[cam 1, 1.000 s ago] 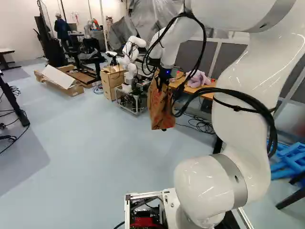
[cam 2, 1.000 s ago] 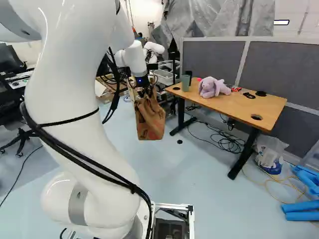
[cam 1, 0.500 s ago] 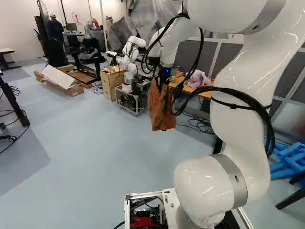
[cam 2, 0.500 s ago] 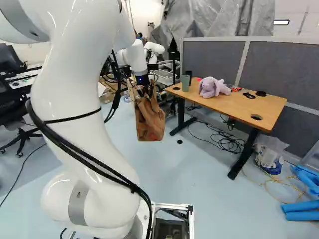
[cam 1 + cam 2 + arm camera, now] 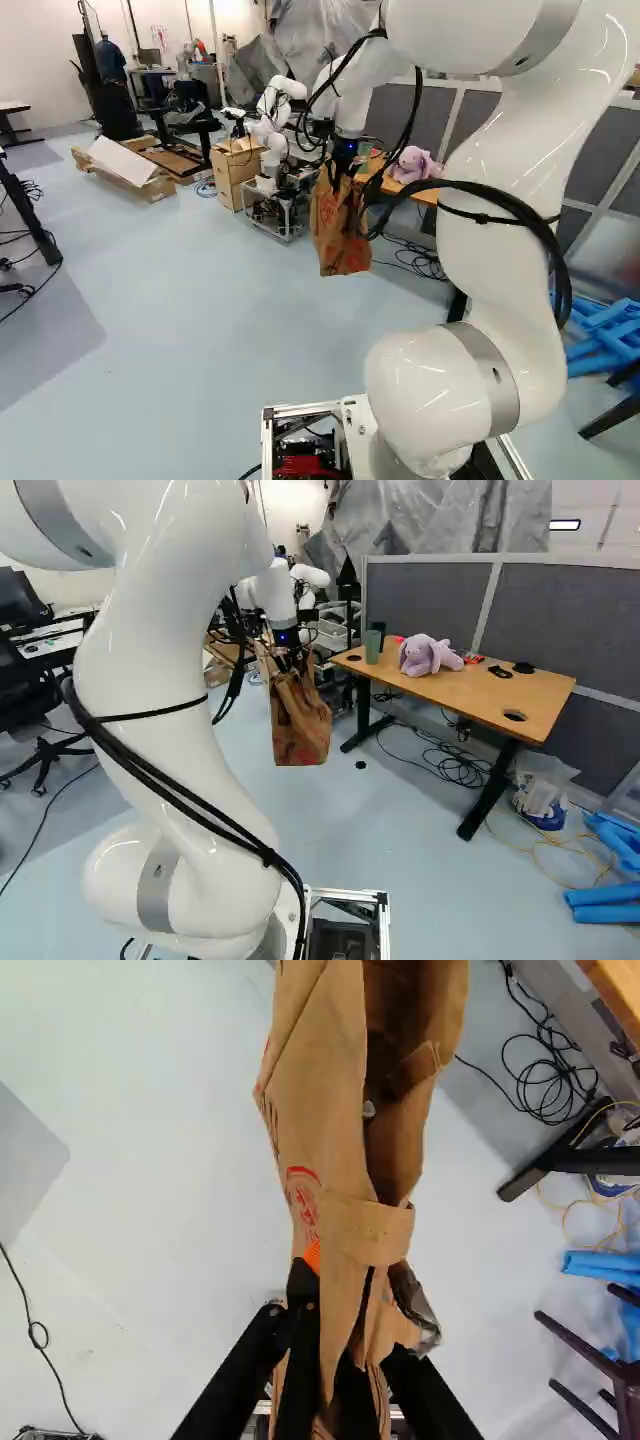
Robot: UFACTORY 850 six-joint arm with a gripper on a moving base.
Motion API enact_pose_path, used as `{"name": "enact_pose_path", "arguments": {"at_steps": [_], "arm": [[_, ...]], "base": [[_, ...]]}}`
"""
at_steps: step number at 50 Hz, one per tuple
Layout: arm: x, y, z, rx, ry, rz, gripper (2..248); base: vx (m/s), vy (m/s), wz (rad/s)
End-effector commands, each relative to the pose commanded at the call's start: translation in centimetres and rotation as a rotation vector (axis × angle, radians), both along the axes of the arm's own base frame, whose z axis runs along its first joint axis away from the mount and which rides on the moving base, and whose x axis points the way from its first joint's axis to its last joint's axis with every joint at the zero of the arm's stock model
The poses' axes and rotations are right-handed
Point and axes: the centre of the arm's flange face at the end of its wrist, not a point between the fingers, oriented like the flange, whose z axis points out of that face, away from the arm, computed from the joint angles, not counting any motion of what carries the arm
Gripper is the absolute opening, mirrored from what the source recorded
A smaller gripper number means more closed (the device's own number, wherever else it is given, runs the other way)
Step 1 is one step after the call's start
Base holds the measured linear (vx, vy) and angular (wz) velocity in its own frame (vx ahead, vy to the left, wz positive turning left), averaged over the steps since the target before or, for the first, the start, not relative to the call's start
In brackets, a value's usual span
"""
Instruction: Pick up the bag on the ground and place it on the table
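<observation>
My gripper (image 5: 290, 660) hangs left of the table in the right base view, shut on the top of the brown paper bag (image 5: 301, 720). The bag dangles upright above the floor, its bottom touching nothing. In the wrist view the gripper (image 5: 345, 1330) pinches the bag's folded handle strip, and the bag (image 5: 325, 1150) spreads out ahead of the fingers, its mouth partly open. The table (image 5: 470, 692) has a wooden top and black legs; a lilac plush toy (image 5: 425, 656) and a green cup (image 5: 373, 647) stand on it.
Grey partition panels (image 5: 570, 625) stand behind the table. Cables (image 5: 455, 765) and a plastic bag (image 5: 542, 785) lie on the floor by its legs. Another robot (image 5: 272, 120) and a wooden box (image 5: 235, 172) stand farther off. Blue pieces (image 5: 610, 900) lie at the right.
The arm's upper links have shifted rightward in the right base view and leftward in the left one. The bag, held throughout, hangs at about the same height. The base has not moved.
</observation>
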Motion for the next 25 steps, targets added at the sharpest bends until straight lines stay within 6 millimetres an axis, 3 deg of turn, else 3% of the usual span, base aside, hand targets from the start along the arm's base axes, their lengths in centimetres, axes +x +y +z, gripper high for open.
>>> {"name": "enact_pose_path", "arguments": {"at_steps": [25], "arm": [[0.2, -0.1, 3.5, 0.002, -0.069, -0.001, 21]], "base": [[0.0, 0.0, 0.0]]}}
